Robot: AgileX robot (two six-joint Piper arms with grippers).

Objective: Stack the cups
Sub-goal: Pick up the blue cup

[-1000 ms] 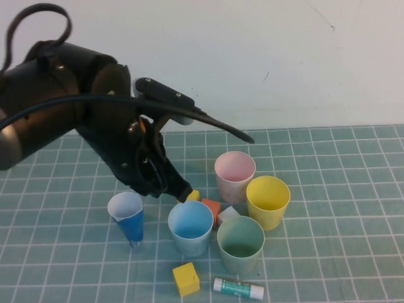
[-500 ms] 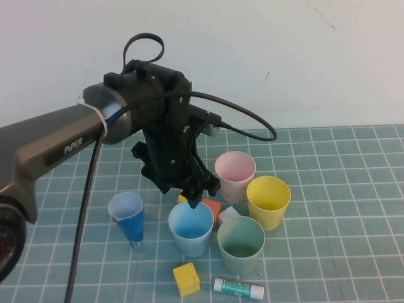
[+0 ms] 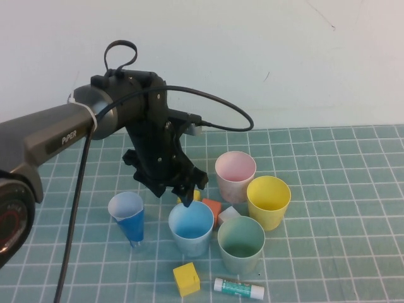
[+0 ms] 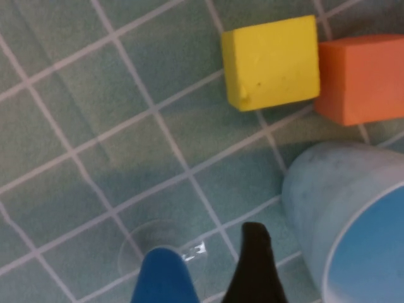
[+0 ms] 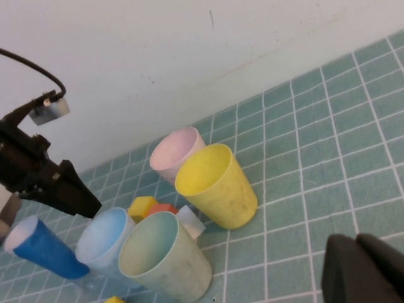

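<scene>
Over the mat, the left arm has shifted a little toward the robot's left since half a second ago, and its cable loop now stands further left; a second ago the wrist was much nearer the camera, filling the left of the high view. The left gripper now points down just behind the blue cup, its tips beside the small yellow block rather than over the orange block. The cups and blocks lie where they were.

The arm reaches in from the left, wrist bent steeply down, fingers toward the mat. In the left wrist view one dark fingertip shows just beside the blue cup's wall; it holds nothing, but whether the fingers are spread or closed cannot be told.

The four cups stand upright and unstacked in a tight cluster: pink cup at the back, yellow cup to its right, green cup in front, blue cup left of the green one. A dark-blue cone stands left of the blue cup. A white block sits half hidden between the cups.

Only a dark corner of the right gripper shows, in its own wrist view, raised on the cups' right; it is shut on nothing.
</scene>
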